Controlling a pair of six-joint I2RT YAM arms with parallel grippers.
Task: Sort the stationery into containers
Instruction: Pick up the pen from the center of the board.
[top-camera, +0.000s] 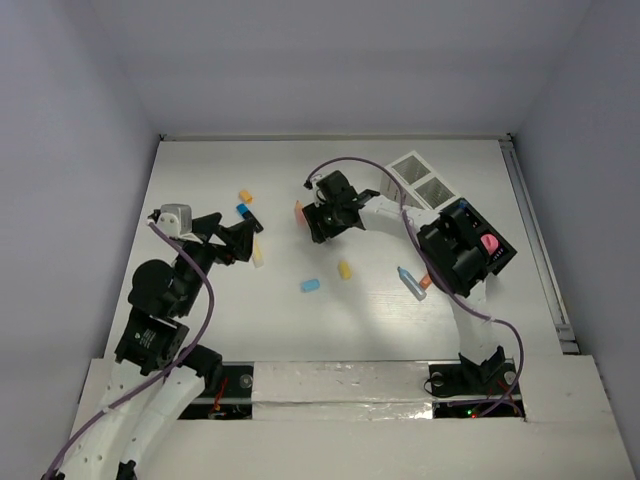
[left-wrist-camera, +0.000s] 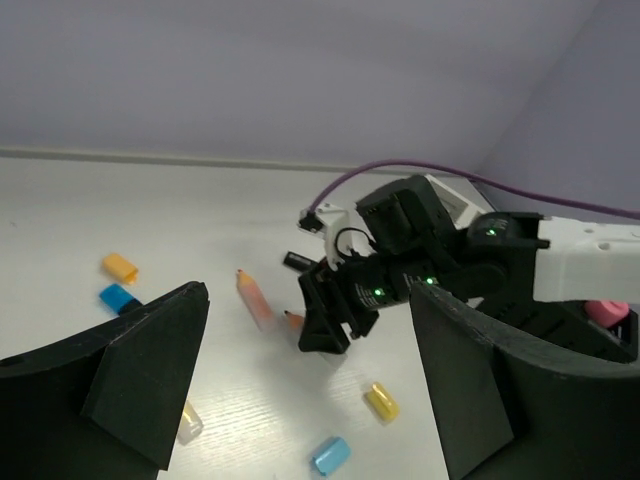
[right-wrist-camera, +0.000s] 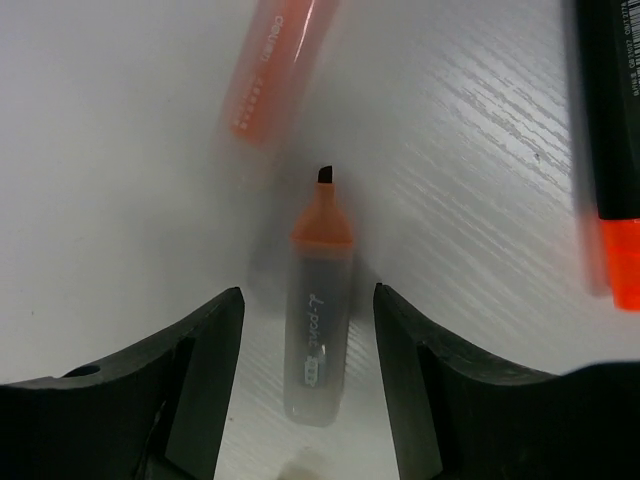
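Note:
My right gripper (top-camera: 322, 222) is open and low over the table. In the right wrist view its jaws (right-wrist-camera: 308, 310) straddle a grey marker with an orange tip (right-wrist-camera: 318, 320) that lies flat, apart from both fingers. A peach marker (right-wrist-camera: 270, 70) lies just beyond it, and a black marker with an orange cap (right-wrist-camera: 612, 150) lies to the right. My left gripper (top-camera: 245, 240) is open and empty above the table (left-wrist-camera: 300, 375). The containers (top-camera: 445, 205) stand at the back right, two white and the others black. A pink cylinder (top-camera: 490, 242) sits in a black one.
Loose on the table are an orange piece (top-camera: 245, 196), a blue piece (top-camera: 242, 210), a pale yellow marker (top-camera: 258, 252), a yellow piece (top-camera: 345, 270), a pale blue piece (top-camera: 310, 286) and two short markers (top-camera: 412, 280) by the right arm. Walls enclose the table.

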